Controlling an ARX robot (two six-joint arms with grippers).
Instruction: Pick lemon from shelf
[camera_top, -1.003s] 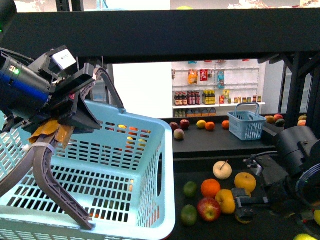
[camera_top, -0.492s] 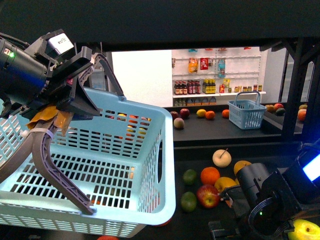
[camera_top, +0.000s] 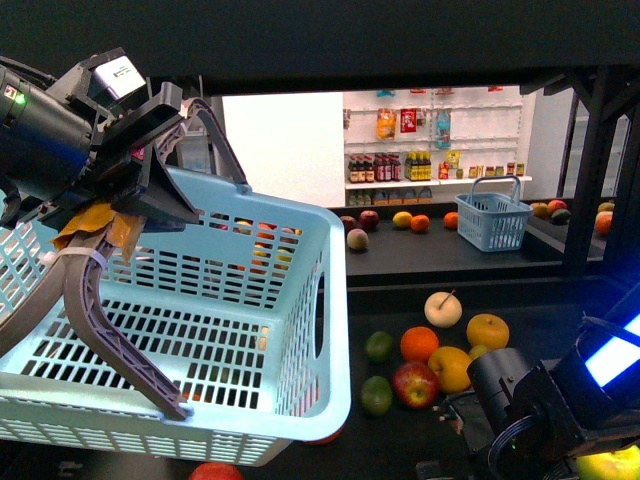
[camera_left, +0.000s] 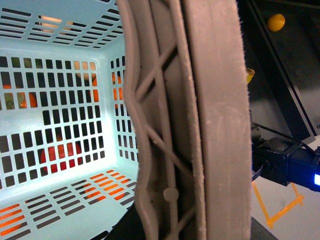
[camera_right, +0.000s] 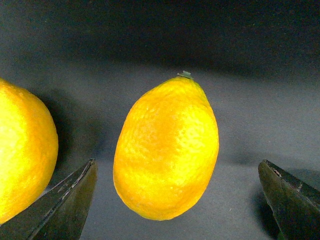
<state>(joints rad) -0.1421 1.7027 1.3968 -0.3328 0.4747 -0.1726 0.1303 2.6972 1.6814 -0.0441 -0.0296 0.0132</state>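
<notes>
While the left gripper (camera_top: 128, 212) is clamped on the grey handle (camera_top: 95, 320) of a light-blue slotted basket (camera_top: 250, 300), holding it up at the near left, the right gripper (camera_right: 177, 167) hangs low at the near right with its fingers (camera_right: 65, 202) spread wide, one on each side of the lemon (camera_right: 166, 150) and neither touching it. The lemon lies on the dark lower deck of the shelf (camera_top: 440, 272), near the deck's front edge and toward its right end, with another yellow fruit (camera_right: 22, 150) just beside it. Farther in on the same deck sit a red apple (camera_top: 415, 384), a green lime (camera_top: 376, 396) and a second lime (camera_top: 378, 346), an orange (camera_top: 420, 343), an orange-yellow fruit (camera_top: 487, 331) and a pale stemmed fruit (camera_top: 444, 309). On the next deck back stand a small blue basket (camera_top: 493, 222) and more loose fruit (camera_top: 358, 240). Beyond, against the far wall, white store shelves (camera_top: 430, 150) carry rows of bottles (camera_top: 385, 196).
</notes>
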